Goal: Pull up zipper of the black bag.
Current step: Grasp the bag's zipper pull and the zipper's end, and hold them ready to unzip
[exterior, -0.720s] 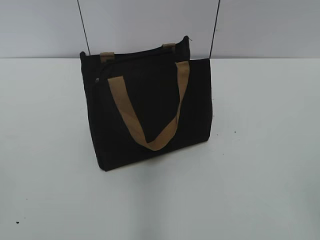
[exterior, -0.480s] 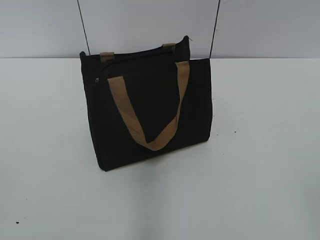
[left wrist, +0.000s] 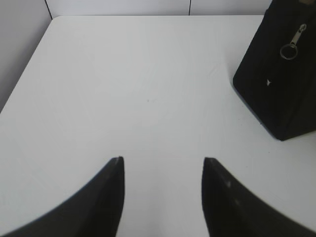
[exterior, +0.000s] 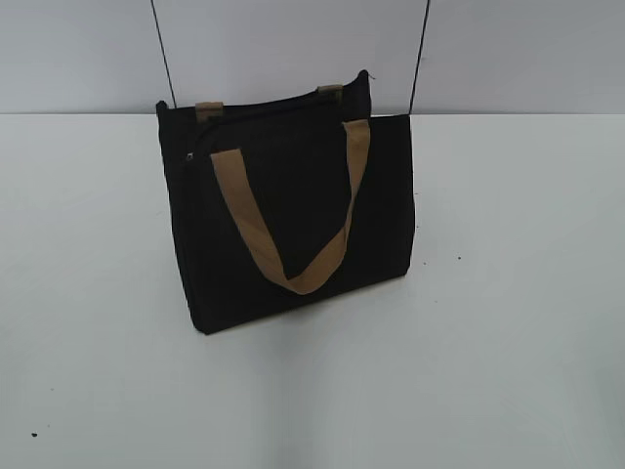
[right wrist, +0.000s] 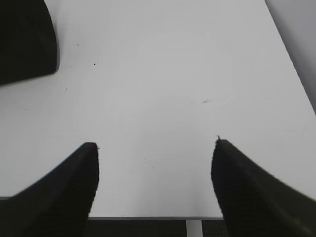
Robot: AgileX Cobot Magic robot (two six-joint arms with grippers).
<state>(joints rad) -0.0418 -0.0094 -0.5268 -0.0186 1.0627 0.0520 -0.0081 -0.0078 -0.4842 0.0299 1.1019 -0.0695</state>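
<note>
Exterior view: a boxy black fabric tote bag (exterior: pixel 293 220) stands upright on a plain white table (exterior: pixel 508 342), a little left of centre. One tan-brown webbing strap handle (exterior: pixel 293 210) hangs down its front face in a V shape, and the ends of a second tan strap (exterior: pixel 209 109) show along the top edge behind it. A thin black zipper line (exterior: pixel 269 106) runs along the bag's top, and a tiny silvery pull tab (exterior: pixel 189 155) sits near the upper left corner of the bag. Neither arm appears in this view.

Left wrist view: the left gripper (left wrist: pixel 163 170) hovers over bare table with its two dark fingers (left wrist: pixel 106 197) spread apart and nothing between them. The bag's narrow end panel (left wrist: pixel 276 79) stands ahead and to the right of this claw, well apart from it. A silvery metal zipper pull with a small ring (left wrist: pixel 291 45) hangs on that panel, near the top right of the view.

Right wrist view: the right gripper (right wrist: pixel 155 148) also hangs over empty white tabletop, its dark fingers (right wrist: pixel 69 187) wide apart and gripping nothing. A dark corner of the bag (right wrist: pixel 24 39) fills the upper left, ahead and to the left of this claw, well clear of its fingertips. A few small dark specks (right wrist: pixel 94 64) dot the table near that corner.
</note>
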